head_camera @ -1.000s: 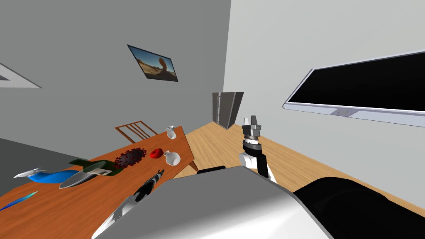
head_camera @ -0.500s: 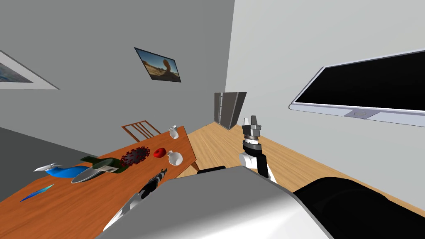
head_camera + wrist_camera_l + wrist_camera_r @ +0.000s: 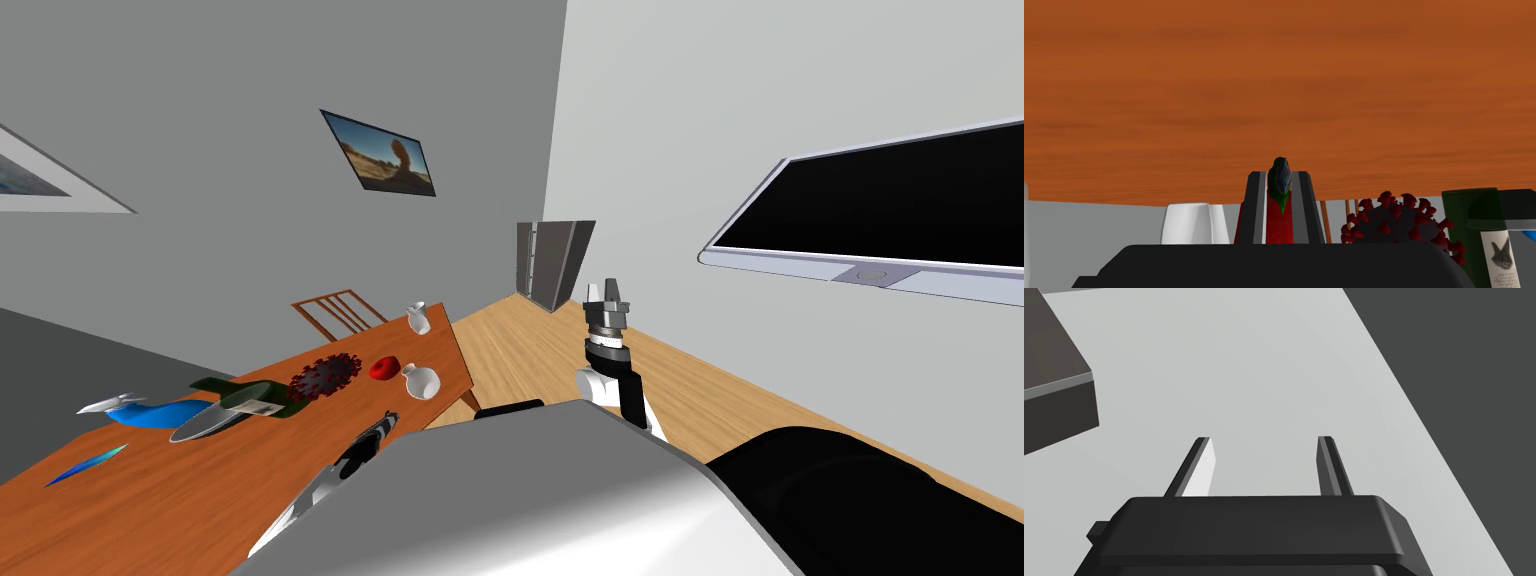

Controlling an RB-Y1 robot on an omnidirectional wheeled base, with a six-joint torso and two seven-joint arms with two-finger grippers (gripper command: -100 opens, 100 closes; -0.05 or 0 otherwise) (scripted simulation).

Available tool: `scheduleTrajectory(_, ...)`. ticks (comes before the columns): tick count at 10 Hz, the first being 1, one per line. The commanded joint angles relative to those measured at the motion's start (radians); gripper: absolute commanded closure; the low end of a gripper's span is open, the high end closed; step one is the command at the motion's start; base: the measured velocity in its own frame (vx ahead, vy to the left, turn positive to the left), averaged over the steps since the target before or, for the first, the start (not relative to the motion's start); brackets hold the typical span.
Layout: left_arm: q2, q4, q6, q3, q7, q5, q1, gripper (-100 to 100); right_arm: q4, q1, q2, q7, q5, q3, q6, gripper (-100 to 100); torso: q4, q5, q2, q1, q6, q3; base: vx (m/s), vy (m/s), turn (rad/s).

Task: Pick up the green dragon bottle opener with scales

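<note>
A big brown table is seen on the left, with a wooden chair at its far side. A dark green bottle is standing upright in the middle of the table. A dark ball with red spikes is set just to the right of it. A white jug and a small red thing are found further right, near the table's right edge. A second white jug is placed at the far corner.

The right gripper is held up over the wooden floor, well apart from the table. Its fingers are spread wide and nothing is held between them.

The left gripper is held low at the near right part of the table, nearer than the white jug. Its two fingers are closed tight on the green dragon bottle opener. The opener is pinched between them, and its dark tip is seen sticking out past the fingertips. Whether the opener is touching the table cannot be told.
</note>
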Motion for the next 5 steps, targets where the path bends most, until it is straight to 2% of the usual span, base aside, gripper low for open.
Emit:
scheduleTrajectory(1, 0.0, 0.0, 0.0, 0.0, 0.0, 0.0, 0.0, 0, 0.0, 0.0, 0.0, 0.0, 0.0, 0.0, 0.0, 0, 0.0, 0.0, 0.0, 0.0, 0.0, 0.0, 0.0, 0.0, 0.0)
scheduleTrajectory(2, 0.035, -0.026, 0.012, -0.026, 0.024, 0.03, 0.019, 100, 0.0, 0.0, 0.0, 0.0, 0.0, 0.0, 0.0, 0, 0.0, 0.0, 0.0, 0.0, 0.0, 0.0, -0.055, -0.046, -0.131)
scheduleTrajectory(3, 0.051, -0.037, 0.019, -0.037, 0.037, 0.045, 0.029, 100, 0.0, 0.0, 0.0, 0.0, 0.0, 0.0, 0.0, 0, 0.001, -0.001, 0.003, -0.003, 0.001, 0.002, -0.068, -0.074, -0.144)
scheduleTrajectory(4, 0.045, -0.03, 0.019, -0.035, 0.03, 0.038, 0.019, 100, 0.0, 0.0, 0.0, 0.0, 0.0, 0.0, 0.0, 0, 0.001, -0.001, 0.004, -0.005, 0.0, 0.002, -0.025, -0.031, -0.019)
scheduleTrajectory(5, 0.047, -0.03, 0.019, -0.037, 0.034, 0.04, 0.019, 0, 0.0, 0.0, 0.0, 0.0, 0.0, 0.0, 0.0, 0, 0.0, -0.001, 0.002, -0.003, 0.0, 0.001, -0.005, -0.006, 0.004)
